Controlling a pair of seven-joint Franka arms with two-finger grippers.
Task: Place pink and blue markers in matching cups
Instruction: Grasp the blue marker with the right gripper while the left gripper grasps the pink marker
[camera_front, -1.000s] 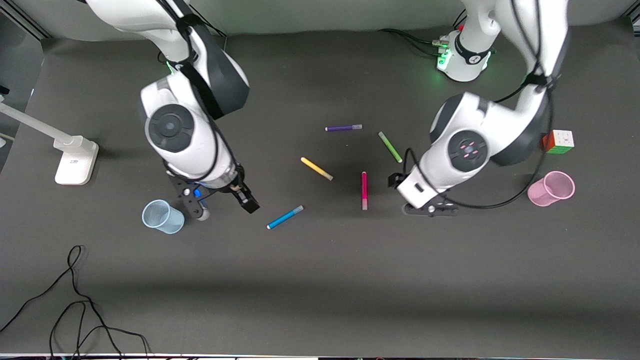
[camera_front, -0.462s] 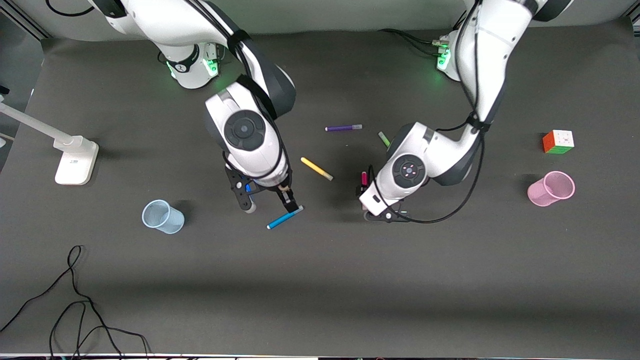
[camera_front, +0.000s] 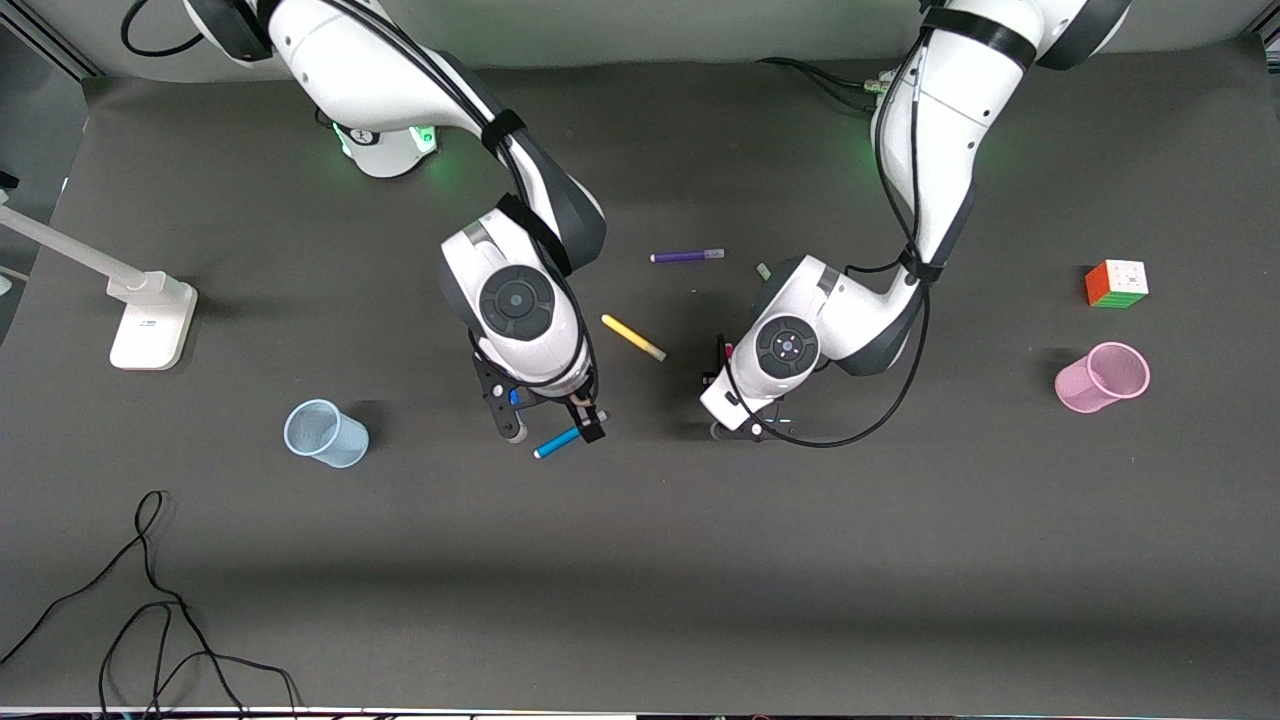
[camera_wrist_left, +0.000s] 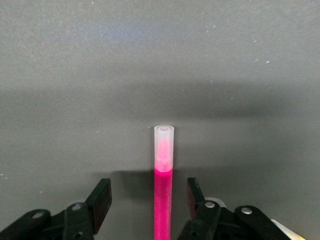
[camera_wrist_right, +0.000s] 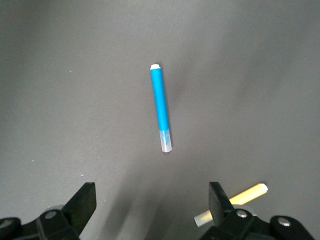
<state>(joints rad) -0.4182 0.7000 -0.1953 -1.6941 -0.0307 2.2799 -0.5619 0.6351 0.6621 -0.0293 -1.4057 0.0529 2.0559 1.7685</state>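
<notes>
The thin magenta-pink felt-tip marker (camera_wrist_left: 163, 200) with a pale translucent cap lies flat on the dark grey counter (camera_front: 900, 560), mostly hidden under the left arm in the front view. The left claw (camera_wrist_left: 148, 200) is low over it, spread wide, one finger (camera_wrist_left: 101, 197) on each side and neither touching. Toward the right arm's end of the counter from that pink marker lies the thin bright blue felt-tip marker (camera_wrist_right: 160, 107), also flat. The right claw (camera_wrist_right: 150, 200) hangs over it, wide apart. A yellow pen (camera_front: 633, 337) lies between the two arms' wrists. The pale pink translucent cup (camera_front: 1100, 377) stands near the left arm's end, the pale blue translucent cup (camera_front: 325, 433) near the right arm's.
</notes>
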